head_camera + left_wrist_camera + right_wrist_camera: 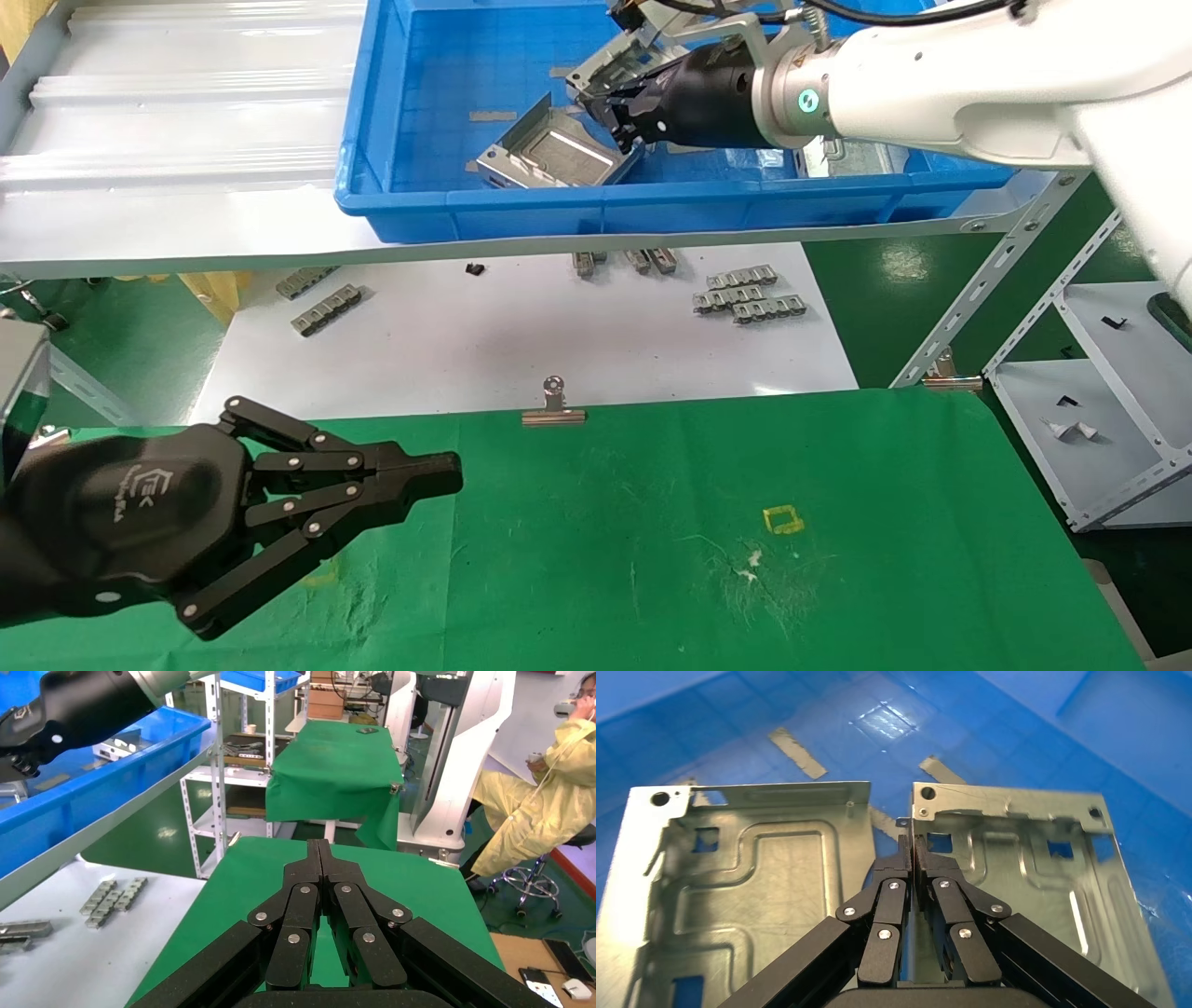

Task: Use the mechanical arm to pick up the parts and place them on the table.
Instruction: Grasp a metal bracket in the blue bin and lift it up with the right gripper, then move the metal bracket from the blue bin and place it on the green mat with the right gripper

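The right gripper has its fingers pinched together on the folded edge of one silver part, inside the blue bin at twelve o'clock in the head view. A second part lies just beside it. The left gripper, fingers clenched on nothing, hovers over the green table at eight o'clock.

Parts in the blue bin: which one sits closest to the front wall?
The near plate by the bin front wall, nearer the robot than the right gripper. The other plate sits farther back, tilted. Left gripper idles over table.
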### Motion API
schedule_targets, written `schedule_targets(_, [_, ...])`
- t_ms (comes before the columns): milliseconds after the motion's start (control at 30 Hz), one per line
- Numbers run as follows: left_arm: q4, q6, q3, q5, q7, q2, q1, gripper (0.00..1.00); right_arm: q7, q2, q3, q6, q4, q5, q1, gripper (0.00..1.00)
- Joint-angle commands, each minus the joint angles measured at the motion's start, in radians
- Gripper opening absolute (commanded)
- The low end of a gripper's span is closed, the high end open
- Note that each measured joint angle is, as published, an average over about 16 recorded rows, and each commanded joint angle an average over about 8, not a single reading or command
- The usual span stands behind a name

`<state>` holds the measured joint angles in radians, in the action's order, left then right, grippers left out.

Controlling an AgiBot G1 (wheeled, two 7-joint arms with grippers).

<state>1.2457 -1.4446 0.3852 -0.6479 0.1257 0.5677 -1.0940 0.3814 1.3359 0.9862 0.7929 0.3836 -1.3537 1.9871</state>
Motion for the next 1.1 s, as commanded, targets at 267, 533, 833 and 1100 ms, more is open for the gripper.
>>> schedule_targets(267, [0.0,0.0,0.0,0.0,0.0,0.0,0.0,1.0,-0.202,-0.072,-0.054,0.217,-0.031,0.105,0.068,0.0])
schedule_targets(533, [0.0,0.0,0.0,0.0,0.0,0.0,0.0,1.0,-0.428,-0.197,-0.07,0.53,-0.047,0.146,0.135,0.0])
schedule_targets(833, [0.0,0.0,0.0,0.0,0.0,0.0,0.0,1.0,-0.546,-0.356,-0.023,0.797,0.021,0.162,0.171,0.0])
schedule_targets(1100, [0.0,0.0,0.0,0.0,0.0,0.0,0.0,1.0,-0.467,-0.591,0.128,0.812,0.362,0.329,0.117,0.0])
